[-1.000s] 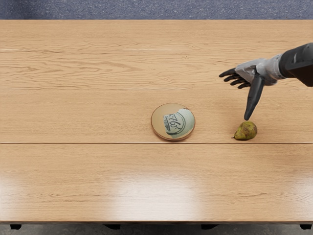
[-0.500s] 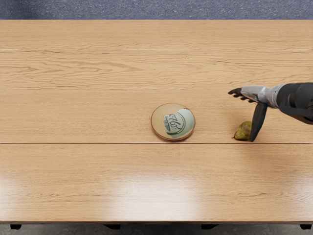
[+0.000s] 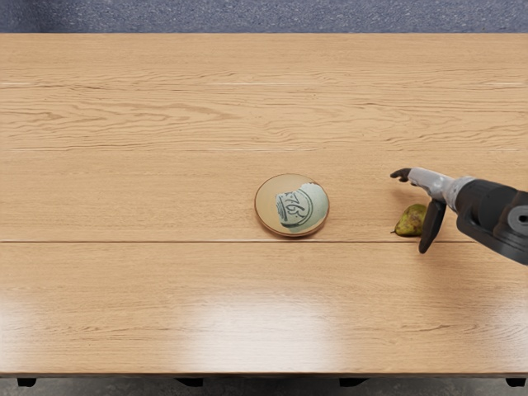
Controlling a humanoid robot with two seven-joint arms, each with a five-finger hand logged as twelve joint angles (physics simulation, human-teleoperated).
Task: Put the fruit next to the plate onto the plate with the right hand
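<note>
Right arm: coming in low from the 3 o'clock edge, its dark forearm narrowing into a grey wrist.
Right hand (image 3: pixel 429 190): hovering by the pear, its digits spread apart and gripping nothing. The dark fingers (image 3: pixel 402 174) are reaching toward 9 o'clock, and the thumb (image 3: pixel 431 229) is hanging straight down toward 6 o'clock.
Pear (image 3: pixel 409 220): lying on the table at 3 o'clock from the plate, well apart from it. It has mottled yellow-green skin, and its right side is hiding behind the thumb; I cannot tell whether they are touching.
Plate (image 3: pixel 262 198): sitting near the table's middle. It is round and shallow, with a tan glazed rim and a grey-blue pattern inside.
Table (image 3: pixel 165 272): showing pale wooden planks with long grain, and glossy glare toward 6 o'clock.
</note>
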